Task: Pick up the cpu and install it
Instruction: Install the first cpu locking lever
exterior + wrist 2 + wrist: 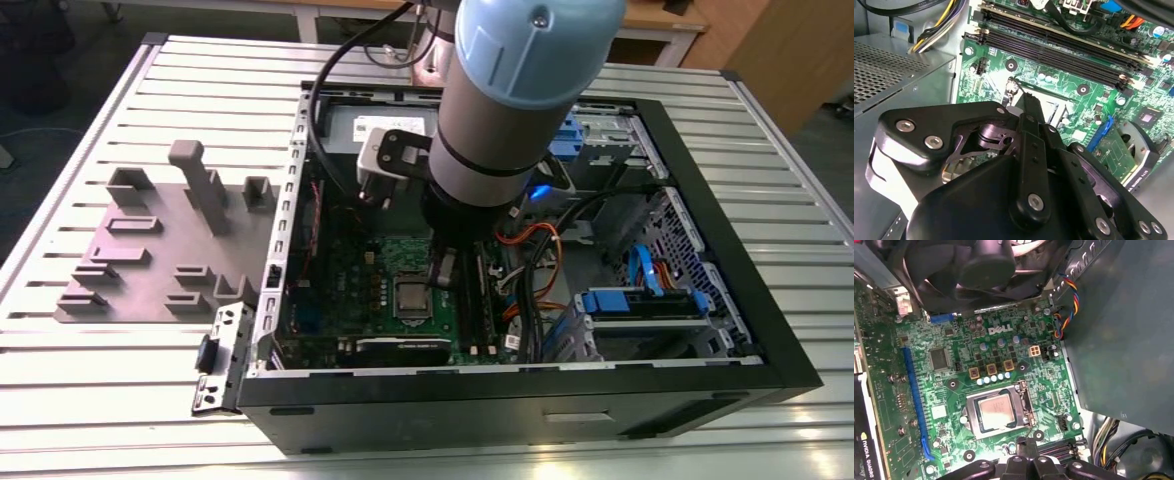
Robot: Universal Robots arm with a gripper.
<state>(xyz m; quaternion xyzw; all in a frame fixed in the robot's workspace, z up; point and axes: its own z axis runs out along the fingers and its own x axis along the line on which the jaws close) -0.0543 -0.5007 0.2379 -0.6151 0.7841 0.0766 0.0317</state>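
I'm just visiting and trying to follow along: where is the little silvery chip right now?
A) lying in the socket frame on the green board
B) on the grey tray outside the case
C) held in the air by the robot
A: in the first wrist view the cpu lies flat inside the socket frame on the green board.

This is a robotics lab or workshop. A ribbed metal bench [774, 200] carries an open computer case [534, 410], with a robot arm [514, 100] reaching into it. A grey plate of part holders [147, 250] lies at nine o'clock from the case, and wooden desks [667, 15] stand at twelve.
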